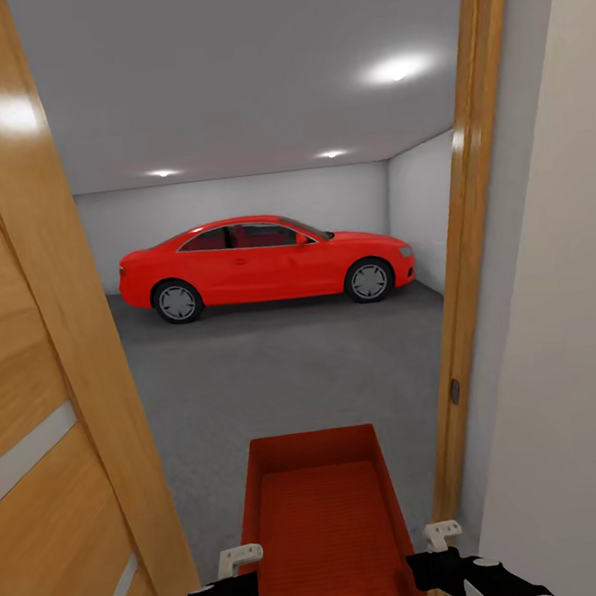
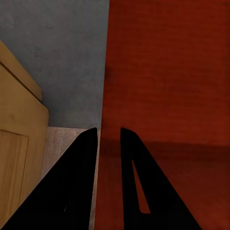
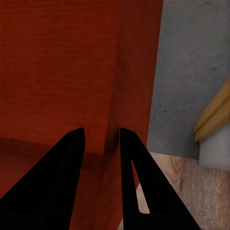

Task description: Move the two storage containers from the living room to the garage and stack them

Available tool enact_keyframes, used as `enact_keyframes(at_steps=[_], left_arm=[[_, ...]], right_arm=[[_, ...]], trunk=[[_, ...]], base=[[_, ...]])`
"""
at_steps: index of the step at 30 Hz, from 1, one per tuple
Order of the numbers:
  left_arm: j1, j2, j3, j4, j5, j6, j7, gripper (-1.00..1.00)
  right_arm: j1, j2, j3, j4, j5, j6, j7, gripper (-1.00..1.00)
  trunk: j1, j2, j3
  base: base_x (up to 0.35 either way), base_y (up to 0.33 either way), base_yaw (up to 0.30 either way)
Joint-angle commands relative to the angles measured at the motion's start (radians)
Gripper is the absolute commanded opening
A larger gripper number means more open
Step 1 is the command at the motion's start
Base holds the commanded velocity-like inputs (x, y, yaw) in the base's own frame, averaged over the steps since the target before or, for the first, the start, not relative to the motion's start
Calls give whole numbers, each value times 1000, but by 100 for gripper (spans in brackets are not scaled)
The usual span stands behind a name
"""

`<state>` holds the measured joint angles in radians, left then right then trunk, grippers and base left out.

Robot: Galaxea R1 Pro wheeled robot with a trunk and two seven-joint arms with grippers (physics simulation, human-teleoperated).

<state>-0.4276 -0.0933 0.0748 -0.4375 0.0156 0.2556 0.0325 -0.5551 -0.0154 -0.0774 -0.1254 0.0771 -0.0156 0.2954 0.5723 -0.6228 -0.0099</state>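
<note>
At the garage doorway, both wrist views show jaws pinching the storage container's point(image 1: 322, 527) side walls.

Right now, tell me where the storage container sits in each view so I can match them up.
Head view: the storage container is low in the centre, held between both grippers in the doorway.
Left wrist view: its wall fills the right side, pinched by the left gripper.
Right wrist view: its wall fills the left side, pinched by the right gripper.
Shared landmark: the grey garage floor.
</note>
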Motion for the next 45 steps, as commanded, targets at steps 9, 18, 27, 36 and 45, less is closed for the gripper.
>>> enact_keyframes(at_steps=[9,18,27,36,45], left_arm=[[0,21,1,-4,-21,-38,27,-100],[0,21,2,-4,-21,-38,27,-100],[0,21,2,-4,-21,-38,27,-100],[0,21,2,-4,-21,-38,27,-100],[0,21,2,-4,-21,-38,27,-100]], right_arm=[[0,0,30,4,12,-3,5,-100],[0,0,30,4,12,-3,5,-100],[0,0,30,4,13,-3,5,-100],[0,0,30,4,12,-3,5,-100],[0,0,30,4,12,-2,5,-100]], trunk=[[0,-1,-1],[0,-1,-1],[0,-1,-1],[0,-1,-1],[0,-1,-1]], base=[[257,0,0],[325,0,0],[105,0,0],[1,0,0],[0,0,71]])
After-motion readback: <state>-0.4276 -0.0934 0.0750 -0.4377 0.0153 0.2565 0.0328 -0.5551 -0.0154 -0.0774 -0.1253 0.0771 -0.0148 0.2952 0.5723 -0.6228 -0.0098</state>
